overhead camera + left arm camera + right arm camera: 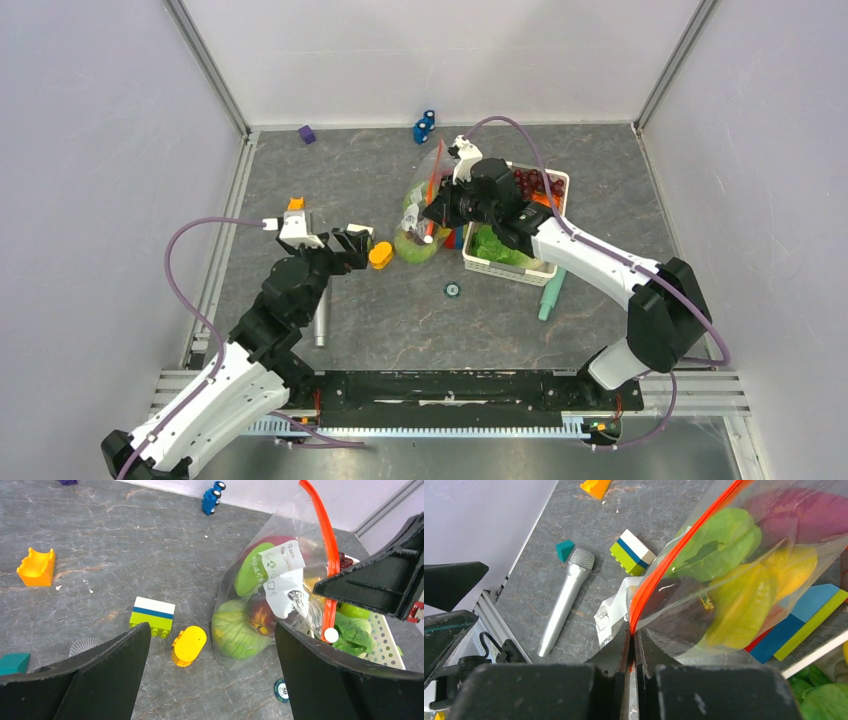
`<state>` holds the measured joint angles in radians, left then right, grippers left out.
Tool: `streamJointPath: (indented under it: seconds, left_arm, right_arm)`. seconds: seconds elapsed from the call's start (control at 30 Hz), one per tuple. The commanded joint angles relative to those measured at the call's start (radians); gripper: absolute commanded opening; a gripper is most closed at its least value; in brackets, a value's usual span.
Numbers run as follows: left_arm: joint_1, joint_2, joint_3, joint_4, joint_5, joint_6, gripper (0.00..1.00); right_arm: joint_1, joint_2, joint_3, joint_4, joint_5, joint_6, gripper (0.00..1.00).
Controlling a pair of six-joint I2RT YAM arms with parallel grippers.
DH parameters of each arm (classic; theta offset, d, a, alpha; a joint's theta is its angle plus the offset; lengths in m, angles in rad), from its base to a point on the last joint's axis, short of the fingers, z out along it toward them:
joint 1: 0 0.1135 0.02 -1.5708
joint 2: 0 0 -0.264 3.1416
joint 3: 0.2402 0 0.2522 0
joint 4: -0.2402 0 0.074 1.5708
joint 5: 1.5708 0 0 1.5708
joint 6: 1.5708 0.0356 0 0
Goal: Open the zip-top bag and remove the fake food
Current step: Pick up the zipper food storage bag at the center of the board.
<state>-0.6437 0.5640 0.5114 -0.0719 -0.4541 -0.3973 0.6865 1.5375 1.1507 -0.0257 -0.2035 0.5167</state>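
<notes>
Grey marbled tabletop point(350, 170), pale walls point(440, 50) around.
Right gripper point(631, 635) pinches the zip-top bag point(425, 210) by its zipper point(659, 575); left gripper point(352, 242), at its 8 o'clock, gapes wide.

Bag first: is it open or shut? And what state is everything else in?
zip-top bag: held up, zipper strip looks shut.
fake food: inside the bag.
right end effector: shut on the zipper strip.
left end effector: open, empty.
white basket: holding lettuce and grapes.
microphone: lying flat.
</notes>
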Motion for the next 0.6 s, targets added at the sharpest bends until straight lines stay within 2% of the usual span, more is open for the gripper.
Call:
streamJointPath:
  seconds: [0.0, 0.1, 0.17, 0.27, 0.4, 0.57]
  left_arm:
    - [-0.001, -0.003, -0.022, 0.061, 0.054, 0.013, 0.99]
    - [-0.005, 0.066, -0.010, 0.067, 0.190, 0.092, 1.00]
    - [-0.026, 0.129, -0.002, 0.096, 0.210, 0.126, 1.00]
    - [-0.110, 0.192, -0.017, 0.154, 0.100, 0.180, 1.00]
    - [-0.209, 0.170, -0.128, 0.366, -0.010, 0.271, 1.00]
    - [-0.262, 0.162, -0.226, 0.528, -0.052, 0.378, 1.00]
  right_arm:
    - [-0.007, 0.014, 0.099, -0.083, -0.021, -0.035, 0.10]
    - [-0.011, 0.020, 0.132, -0.136, -0.012, -0.036, 0.14]
    - [-0.015, 0.018, 0.143, -0.156, -0.009, -0.030, 0.18]
    - [-0.022, 0.017, 0.157, -0.183, -0.011, -0.027, 0.26]
    - [-0.035, 0.014, 0.165, -0.205, -0.029, -0.025, 0.35]
    - [-0.039, 0.010, 0.163, -0.233, -0.063, -0.018, 0.40]
